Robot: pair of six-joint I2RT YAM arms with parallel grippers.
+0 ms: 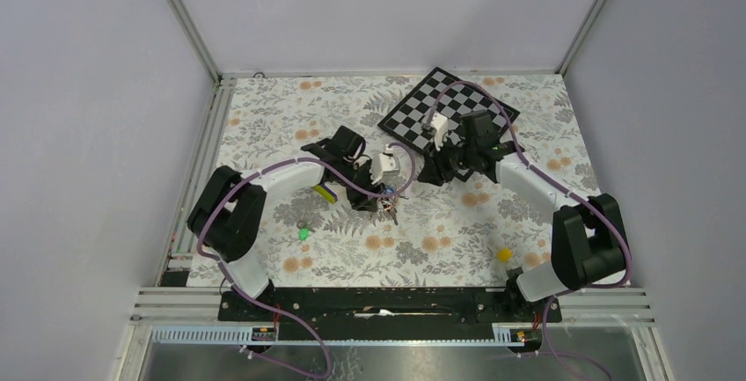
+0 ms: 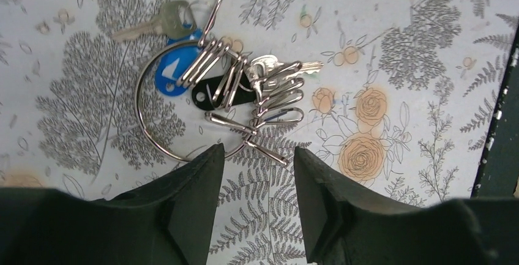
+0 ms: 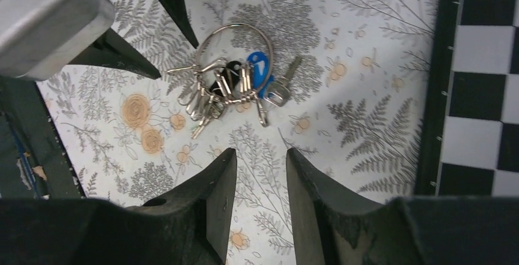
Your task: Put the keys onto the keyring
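The keyring lies flat mid-desk, with bare floral surface around it and the chessboard edge near. A blue key and a black key bunch against it among silver clips. Only the top view shows the green key, lying well apart. The left gripper and right gripper hover open, holding nothing.
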